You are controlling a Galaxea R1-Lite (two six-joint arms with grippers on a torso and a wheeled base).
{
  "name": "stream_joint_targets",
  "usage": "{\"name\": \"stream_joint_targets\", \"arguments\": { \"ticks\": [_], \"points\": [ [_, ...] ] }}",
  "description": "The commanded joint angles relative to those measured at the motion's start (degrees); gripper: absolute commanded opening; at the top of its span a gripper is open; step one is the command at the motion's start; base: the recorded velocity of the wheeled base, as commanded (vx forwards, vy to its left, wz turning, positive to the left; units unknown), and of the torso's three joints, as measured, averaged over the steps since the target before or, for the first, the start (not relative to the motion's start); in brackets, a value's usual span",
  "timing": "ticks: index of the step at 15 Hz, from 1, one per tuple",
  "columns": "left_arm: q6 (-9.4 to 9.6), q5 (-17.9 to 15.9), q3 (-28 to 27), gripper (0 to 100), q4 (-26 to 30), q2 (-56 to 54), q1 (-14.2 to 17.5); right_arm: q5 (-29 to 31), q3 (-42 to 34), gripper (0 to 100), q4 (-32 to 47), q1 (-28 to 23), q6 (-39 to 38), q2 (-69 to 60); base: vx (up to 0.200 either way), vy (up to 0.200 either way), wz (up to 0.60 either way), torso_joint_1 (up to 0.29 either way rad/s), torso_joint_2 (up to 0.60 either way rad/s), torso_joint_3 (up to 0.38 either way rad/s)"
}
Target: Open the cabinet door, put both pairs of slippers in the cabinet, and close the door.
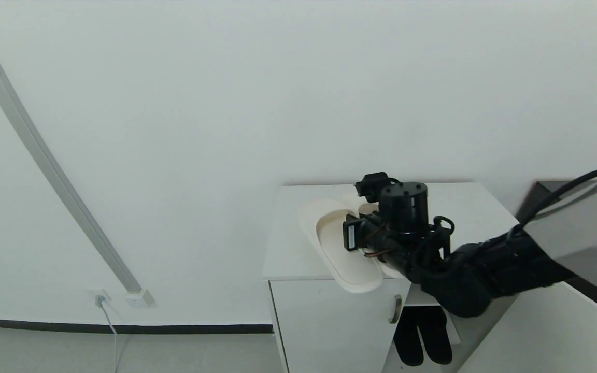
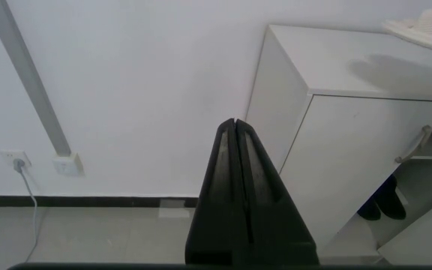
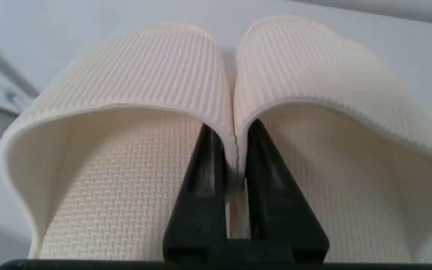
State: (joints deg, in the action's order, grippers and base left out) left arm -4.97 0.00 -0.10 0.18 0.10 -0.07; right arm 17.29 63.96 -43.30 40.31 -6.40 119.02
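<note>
1. Cream slippers (image 1: pixel 347 259) lie side by side on the cabinet top (image 1: pixel 288 243), and their near ends hang over its front edge.
2. My right end effector (image 3: pixel 229 150) is clamped on the pair. One finger sits inside each slipper, and the two adjoining side walls are squeezed between them.
3. My left end effector (image 2: pixel 235 131) is closed with its fingers pressed flat together and nothing between them. It hangs off the cabinet's left side, facing the wall.
4. Black slippers (image 1: pixel 423 336) sit together low inside the open right compartment.
5. From the head view, my right arm covers most of the right-hand cream slipper, the fingertips and the upper part of that compartment. I cannot make out the shelves there.
6. The right door (image 1: pixel 537 331) is swung wide towards me, just below the arm. The left door (image 1: pixel 329 331) is shut, and its handle (image 1: pixel 396 309) is directly under the overhanging slipper.
7. The cabinet backs onto the wall. Open floor lies to its left, where a socket with a cable (image 1: pixel 102 299) sits on the wall.
</note>
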Motion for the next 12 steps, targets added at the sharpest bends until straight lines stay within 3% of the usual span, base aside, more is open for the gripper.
{"name": "stream_joint_targets", "arguments": {
  "ticks": [1, 4, 12],
  "points": [
    [-0.04, 0.00, 0.01, 0, -0.01, -0.01, -0.01, -6.39, -13.43, 0, -2.84, 0.03, 0.25, -13.28, 0.000, 0.000, 0.00, 0.000, 0.00, 0.000],
    [-0.04, 0.00, 0.01, 0, -0.01, -0.01, -0.01, -13.68, -21.16, 0, -2.58, -0.06, 0.86, -19.88, 0.000, 0.000, 0.00, 0.000, 0.00, 0.000],
    [-0.04, 0.00, 0.01, 0, -0.01, -0.01, -0.01, -13.59, -21.60, 0, -2.84, 0.73, 0.95, -17.85, 0.000, 0.000, 0.00, 0.000, 0.00, 0.000]
  ]
}}
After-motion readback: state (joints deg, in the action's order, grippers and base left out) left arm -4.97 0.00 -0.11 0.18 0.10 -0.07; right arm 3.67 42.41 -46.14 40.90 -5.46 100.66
